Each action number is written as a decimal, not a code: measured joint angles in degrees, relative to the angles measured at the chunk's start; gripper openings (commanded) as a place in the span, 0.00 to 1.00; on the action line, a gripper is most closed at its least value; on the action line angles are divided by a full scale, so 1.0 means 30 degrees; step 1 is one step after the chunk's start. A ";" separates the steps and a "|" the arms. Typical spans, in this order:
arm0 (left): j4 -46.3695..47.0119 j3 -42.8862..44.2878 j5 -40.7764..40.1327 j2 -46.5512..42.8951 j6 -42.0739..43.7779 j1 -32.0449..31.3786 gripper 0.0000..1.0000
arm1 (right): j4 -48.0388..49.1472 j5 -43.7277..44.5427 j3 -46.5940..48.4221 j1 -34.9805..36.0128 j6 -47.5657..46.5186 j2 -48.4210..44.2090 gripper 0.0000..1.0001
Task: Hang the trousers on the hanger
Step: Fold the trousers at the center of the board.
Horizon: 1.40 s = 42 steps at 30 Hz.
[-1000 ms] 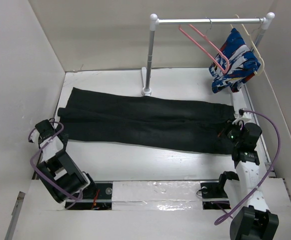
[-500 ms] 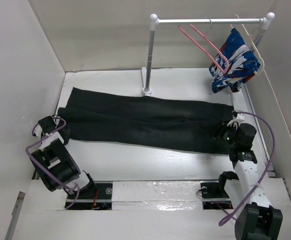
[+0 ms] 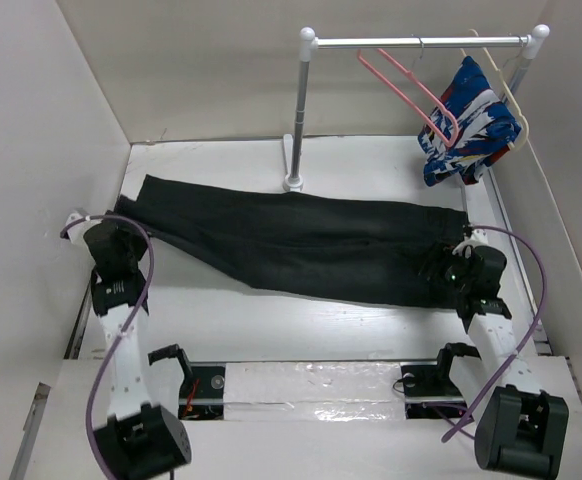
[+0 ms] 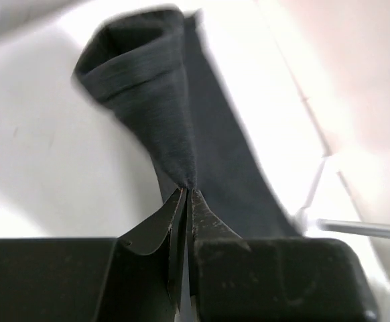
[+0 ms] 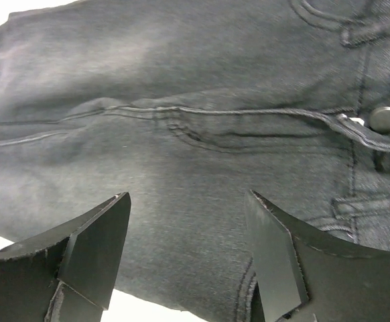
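Carefully now: your left tool (image 4: 187,192) was pressed together on only a thin fold at one leg end of the trousers (image 3: 301,245), so the cloth could have slipped out if you pulled fast. Your right tool (image 5: 188,196) stood spread over the waist end, holding nothing. The trousers lay along the bench (image 3: 271,325), well apart from the pink hanger (image 3: 411,80). A second before, the left tool was spread and the right one was shut.

Free room and obstacles:
- Table (image 3: 271,320): a bare strip is lying open between the trousers (image 3: 301,245) and the arm bases.
- Rack post (image 3: 296,110): is standing just behind the trousers, blocking far centre.
- Pink hanger (image 3: 411,81) and patterned garment (image 3: 468,120): are crowding the bar's (image 3: 341,42) right end.
- Side walls (image 3: 41,150): are closing in both flanks.
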 measured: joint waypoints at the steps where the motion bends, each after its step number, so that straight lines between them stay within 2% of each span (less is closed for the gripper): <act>1: -0.0204 0.0364 -0.0073 -0.0998 0.0102 -0.0117 0.00 | -0.0131 0.0226 0.0000 0.0000 0.0000 0.0036 0.73; 7: -0.2885 0.2441 -0.0758 -0.5493 0.1464 -0.0124 0.00 | -0.0641 0.2790 -0.0029 -0.0102 0.0510 -0.0182 0.77; 11: -0.4583 0.3388 -0.0780 -0.7526 0.2244 -0.0124 0.00 | -0.0663 0.4320 0.0772 -0.0648 0.0656 0.1836 0.77; 13: -0.5136 0.3723 -0.0787 -0.8109 0.2535 -0.0124 0.00 | -0.0525 0.4102 0.1523 -0.0860 0.0619 0.3738 0.77; 15: -0.5676 0.3774 -0.0925 -0.8757 0.2732 -0.0248 0.00 | -0.0138 0.3541 0.1996 -0.0889 0.0539 0.5581 0.71; 17: -0.6280 0.3825 -0.1173 -0.9384 0.2973 -0.0532 0.00 | 0.0299 0.2892 0.2091 -0.0889 0.0357 0.6987 0.74; 22: -0.7169 0.4561 -0.1231 -1.0550 0.3395 -0.1290 0.00 | 0.0488 0.2652 0.2419 -0.0619 0.0299 0.7344 0.74; 25: -0.7461 0.5027 -0.1530 -1.1038 0.3708 -0.2106 0.00 | 0.0248 0.2463 0.3599 -0.0277 0.0313 0.8823 0.73; 33: -0.7715 0.5253 -0.1668 -1.1912 0.4590 -0.4918 0.00 | 0.0430 0.2499 0.7643 0.2492 0.1413 1.3398 0.73; 36: -0.7810 0.5107 -0.1508 -1.2364 0.4707 -0.5501 0.00 | 0.0634 0.2295 0.8845 0.2922 0.1829 1.4557 0.75; 39: -0.7781 0.5085 -0.1362 -1.2437 0.4874 -0.5901 0.00 | 0.0597 0.2193 0.9406 0.2441 0.1967 1.4433 0.78; 42: -0.7657 0.4823 -0.1311 -1.2458 0.5042 -0.6171 0.00 | -0.0495 0.3060 0.9034 0.1508 0.1880 1.1693 0.76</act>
